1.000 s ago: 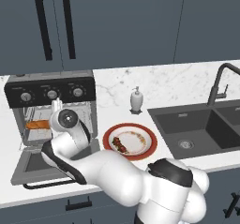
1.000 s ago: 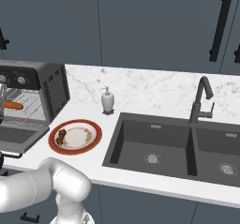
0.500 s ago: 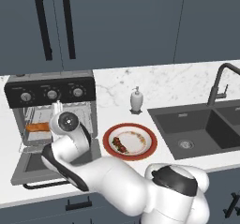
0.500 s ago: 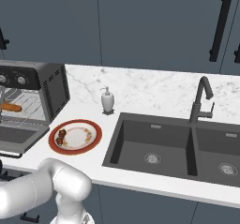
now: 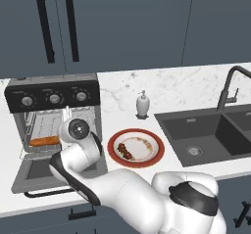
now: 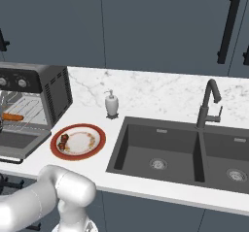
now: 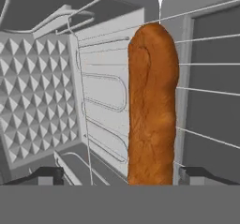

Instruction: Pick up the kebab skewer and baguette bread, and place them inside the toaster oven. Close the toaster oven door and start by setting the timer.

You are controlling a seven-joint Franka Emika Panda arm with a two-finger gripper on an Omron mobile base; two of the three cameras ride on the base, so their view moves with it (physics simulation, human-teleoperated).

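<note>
1. Just in front of the hand, the fingers (image 7: 120, 175) stand wide apart, one tip on each side of the baguette bread (image 7: 152, 106), gripping nothing; a second ago they looked closed on it.
2. The baguette bread lies on the wire rack inside the toaster oven (image 5: 54, 97). It looks light, stiff and crusty, easy to crush; mid-length would be the balanced place to hold.
3. The toaster oven door (image 5: 34, 175) hangs open, as before.
4. Further right on the worktop (image 5: 122, 93), the kebab skewer (image 5: 124, 151) sits unmoved at the plate (image 5: 152, 141)'s left side. Likely light, slick chunks on a thin stick; pinch across the middle chunks.
</note>
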